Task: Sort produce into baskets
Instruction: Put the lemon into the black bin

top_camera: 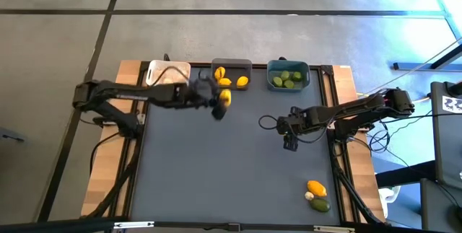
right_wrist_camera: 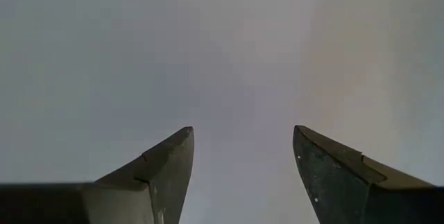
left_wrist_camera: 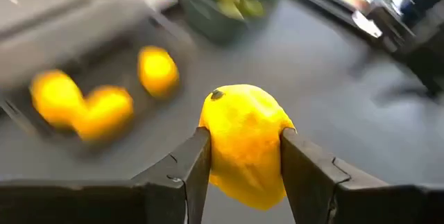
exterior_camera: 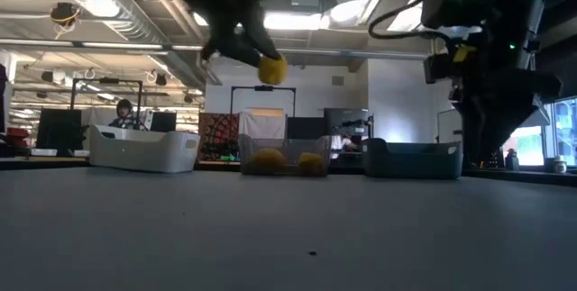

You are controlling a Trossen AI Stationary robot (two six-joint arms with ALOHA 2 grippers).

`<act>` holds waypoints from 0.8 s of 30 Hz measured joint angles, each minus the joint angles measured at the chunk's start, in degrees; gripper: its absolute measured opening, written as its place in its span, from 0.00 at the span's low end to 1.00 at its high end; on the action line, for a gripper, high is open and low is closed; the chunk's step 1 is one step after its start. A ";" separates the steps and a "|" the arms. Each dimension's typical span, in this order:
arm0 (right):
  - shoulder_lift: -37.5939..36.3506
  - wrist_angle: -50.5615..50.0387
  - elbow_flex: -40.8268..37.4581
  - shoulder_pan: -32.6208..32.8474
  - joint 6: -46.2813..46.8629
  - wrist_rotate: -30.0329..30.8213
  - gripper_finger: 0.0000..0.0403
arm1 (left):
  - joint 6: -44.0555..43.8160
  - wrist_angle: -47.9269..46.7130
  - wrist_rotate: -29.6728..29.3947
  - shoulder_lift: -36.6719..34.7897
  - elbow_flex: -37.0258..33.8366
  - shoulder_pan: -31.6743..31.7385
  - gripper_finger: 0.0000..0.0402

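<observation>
Pinched across its middle by the left gripper (left_wrist_camera: 239, 165), raised beside the grey bin (top_camera: 232, 68), the lemon (left_wrist_camera: 244, 141) looks light, firm, slick-skinned; right gripper (right_wrist_camera: 243, 158) hangs spread, empty.

Yellow lemon (left_wrist_camera: 243, 144), green limes (top_camera: 286, 78) in a seemingly teal basket (top_camera: 288, 66), white basket (top_camera: 155, 69).

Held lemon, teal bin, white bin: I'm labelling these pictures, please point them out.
held lemon (left_wrist_camera: 244, 144), left wrist view, middle of its peel
teal bin (top_camera: 270, 68), high view, rim corner
white bin (exterior_camera: 144, 151), low view, front wall
</observation>
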 joint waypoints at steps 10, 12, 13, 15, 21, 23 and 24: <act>0.00 -1.08 -1.53 0.38 6.38 -6.98 0.61 | 10.48 19.62 3.85 13.10 0.00 15.91 0.37; 0.00 -1.87 -1.53 1.43 7.70 -6.97 0.61 | 10.66 22.34 3.89 16.16 0.00 17.98 0.37; 0.00 -1.87 -1.53 2.14 8.31 -6.95 0.61 | 10.63 23.65 3.89 17.49 0.00 18.91 0.37; 0.00 -2.06 -1.53 4.04 10.31 -7.04 0.61 | 9.74 26.64 3.92 20.08 0.00 20.48 0.37; -0.04 -3.41 -1.51 11.41 17.37 -7.56 0.61 | 7.76 29.18 9.54 23.83 0.00 23.46 0.47; -0.27 -4.69 -1.21 14.18 20.03 -8.21 0.61 | 7.75 29.61 11.16 23.82 0.00 23.80 0.52; -0.66 -5.60 -0.76 15.68 21.40 -8.55 0.61 | 7.75 29.24 11.72 23.50 0.00 23.80 0.54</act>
